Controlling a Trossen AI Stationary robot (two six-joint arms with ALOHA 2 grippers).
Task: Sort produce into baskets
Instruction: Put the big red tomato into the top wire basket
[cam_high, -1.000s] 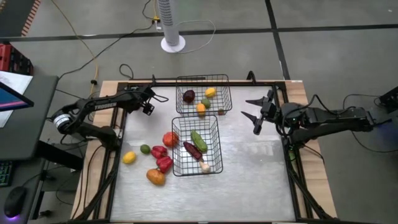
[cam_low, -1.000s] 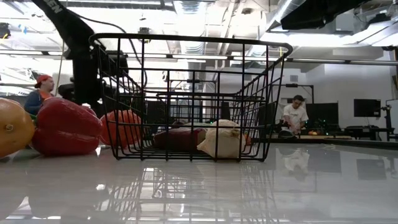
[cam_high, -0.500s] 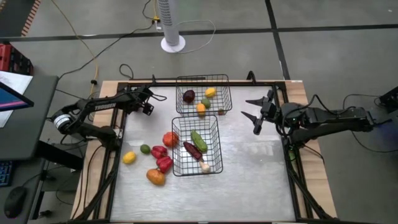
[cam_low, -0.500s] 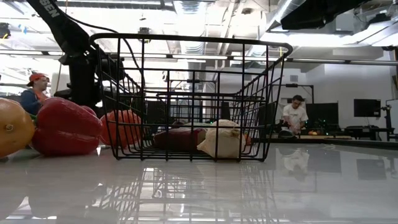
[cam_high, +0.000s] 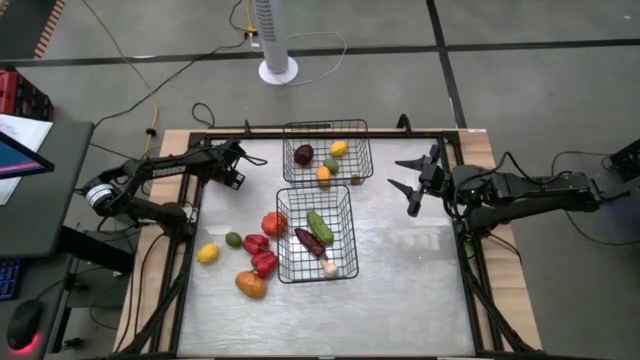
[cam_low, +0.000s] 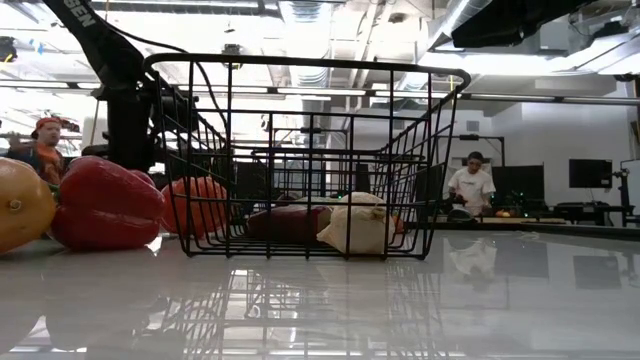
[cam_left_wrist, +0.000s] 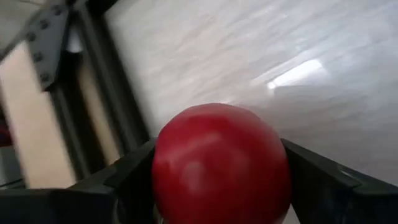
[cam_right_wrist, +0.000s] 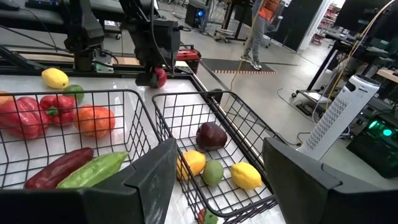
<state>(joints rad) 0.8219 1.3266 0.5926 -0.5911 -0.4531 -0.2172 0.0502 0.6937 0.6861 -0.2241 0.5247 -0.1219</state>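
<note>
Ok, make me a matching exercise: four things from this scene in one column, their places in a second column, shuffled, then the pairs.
Things:
1. red round fruit
2. whitish garlic piece
3. dark maroon piece
4. yellow lemon

Places:
A. loose on the table
B. in the far basket
C. in the left gripper
D. in the near basket

Pairs: 1-C, 2-D, 3-B, 4-A
</note>
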